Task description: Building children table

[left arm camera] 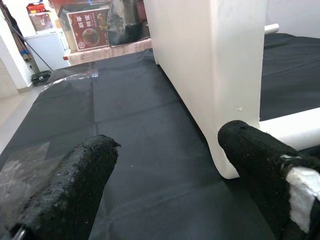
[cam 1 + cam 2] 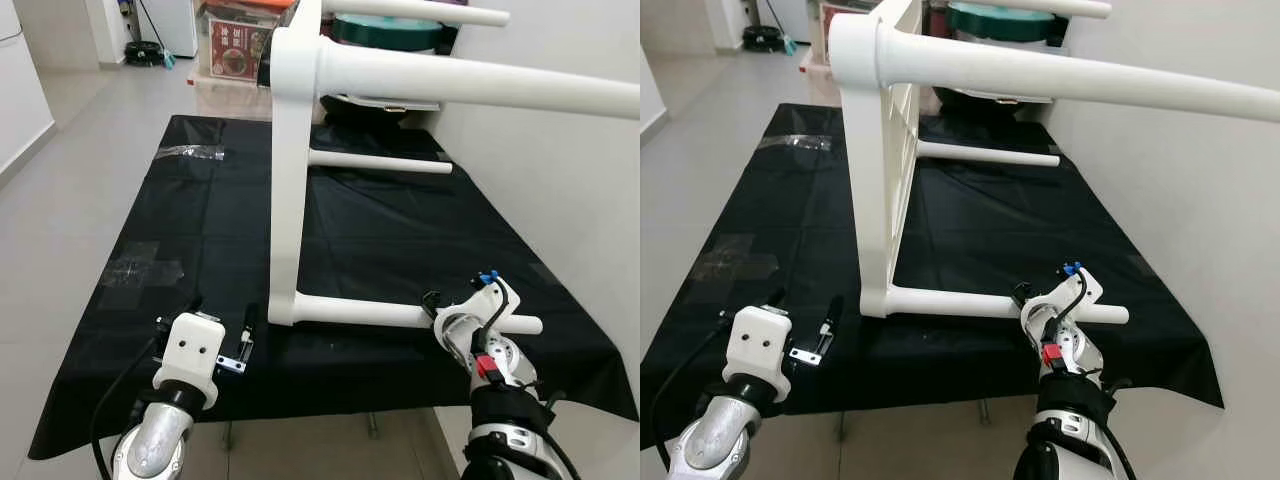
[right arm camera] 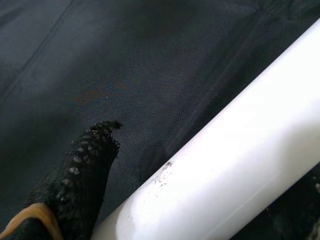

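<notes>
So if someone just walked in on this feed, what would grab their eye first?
The white children's table, tipped on its side on the black cloth, its legs jutting toward the wall on the robot's right. Next, the right tool at the nearest lower leg, and the left tool, fingers apart, near the tabletop's lower corner.

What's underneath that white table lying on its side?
A black cloth spread over a work table lies under the white table; its tabletop edge and lowest leg rest on it. The work table beneath the cloth is covered.

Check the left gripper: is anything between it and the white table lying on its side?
Nothing visible. The left gripper is open, and bare black cloth lies between it and the table top's near corner.
</notes>
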`<state>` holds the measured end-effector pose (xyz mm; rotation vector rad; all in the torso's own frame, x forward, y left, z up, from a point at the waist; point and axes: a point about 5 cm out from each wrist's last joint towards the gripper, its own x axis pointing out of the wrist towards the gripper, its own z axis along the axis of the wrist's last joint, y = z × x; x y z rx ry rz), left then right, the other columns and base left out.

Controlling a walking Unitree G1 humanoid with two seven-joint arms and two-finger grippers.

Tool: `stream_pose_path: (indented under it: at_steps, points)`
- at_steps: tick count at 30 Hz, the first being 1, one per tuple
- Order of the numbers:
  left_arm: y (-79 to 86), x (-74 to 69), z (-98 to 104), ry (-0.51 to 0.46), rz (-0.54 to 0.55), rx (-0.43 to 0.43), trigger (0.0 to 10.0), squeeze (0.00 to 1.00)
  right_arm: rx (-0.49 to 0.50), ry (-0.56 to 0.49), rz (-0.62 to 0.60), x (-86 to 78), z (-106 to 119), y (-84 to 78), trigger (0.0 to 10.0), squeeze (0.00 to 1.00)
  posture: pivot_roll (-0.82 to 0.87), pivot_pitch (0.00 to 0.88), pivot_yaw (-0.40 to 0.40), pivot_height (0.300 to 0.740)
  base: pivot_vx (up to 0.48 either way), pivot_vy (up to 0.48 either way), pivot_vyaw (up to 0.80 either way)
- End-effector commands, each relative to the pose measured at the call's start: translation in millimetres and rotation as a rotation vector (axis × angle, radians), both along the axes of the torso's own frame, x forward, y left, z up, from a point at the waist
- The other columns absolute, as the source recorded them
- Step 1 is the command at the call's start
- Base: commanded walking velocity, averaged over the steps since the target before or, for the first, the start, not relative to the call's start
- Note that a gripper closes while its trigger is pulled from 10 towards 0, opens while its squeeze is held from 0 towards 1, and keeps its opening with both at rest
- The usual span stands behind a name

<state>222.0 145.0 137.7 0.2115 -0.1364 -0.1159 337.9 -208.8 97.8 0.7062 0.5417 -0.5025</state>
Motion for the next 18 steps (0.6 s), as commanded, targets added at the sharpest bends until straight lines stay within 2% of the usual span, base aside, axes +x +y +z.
stream_pose_path:
  at_steps: [1,5,8,9,10,12,13,14,16,18]
  points:
    - [-2.2,-0.3,-4,0.022,-0.003,0.000,10.0,0.00,0.018,0.095,0.037,-8.8,-19,5.7,10.0,1.00,0.06,0.000,-0.126,0.740,0.000,0.000,0.00]
    - [-2.1,0.3,-4,0.021,-0.002,-0.001,10.0,0.00,0.018,0.097,0.040,-8.2,-18,7.1,10.0,1.00,0.06,0.000,-0.127,0.740,0.000,0.000,0.00]
    - [-1.8,0.3,-3,0.019,0.001,-0.002,10.0,0.00,-0.062,0.053,0.096,-4.0,-8,8.5,10.0,1.00,0.06,0.000,-0.127,0.740,0.000,0.000,0.00]
    - [-1.8,0.3,-3,0.019,0.001,-0.002,10.0,0.00,-0.062,0.053,0.096,-4.0,-8,8.5,10.0,1.00,0.06,0.000,-0.127,0.740,0.000,0.000,0.00]
    - [-1.9,0.3,-3,0.020,0.002,-0.003,10.0,0.00,-0.167,0.010,0.143,-0.3,2,7.7,10.0,1.00,0.06,0.000,-0.127,0.740,0.000,0.000,0.00]
    - [-1.9,0.3,-3,0.020,0.002,-0.003,10.0,0.00,-0.167,0.010,0.143,-0.3,2,7.7,10.0,1.00,0.06,0.000,-0.127,0.740,0.000,0.000,0.00]
    - [-2.4,0.3,-4,0.021,0.001,-0.005,10.0,0.00,-0.386,-0.055,0.221,4.8,18,3.5,10.0,1.00,0.05,0.000,-0.127,0.740,0.000,0.000,0.00]
    - [-2.7,0.3,-4,0.022,0.000,-0.006,10.0,0.00,-0.463,-0.063,0.249,5.8,22,1.5,10.0,1.00,0.05,0.000,-0.127,0.740,0.000,0.000,0.00]
    - [-3.1,0.4,-4,0.023,-0.001,-0.007,10.0,0.00,-0.543,-0.057,0.270,6.1,23,-2.8,10.0,1.00,0.05,0.000,-0.127,0.740,0.000,0.000,0.00]
    - [-3.3,0.5,-4,0.023,-0.002,-0.007,10.0,0.00,-0.567,-0.054,0.274,6.1,23,-4.4,10.0,1.00,0.05,0.000,-0.127,0.740,0.000,0.000,0.00]
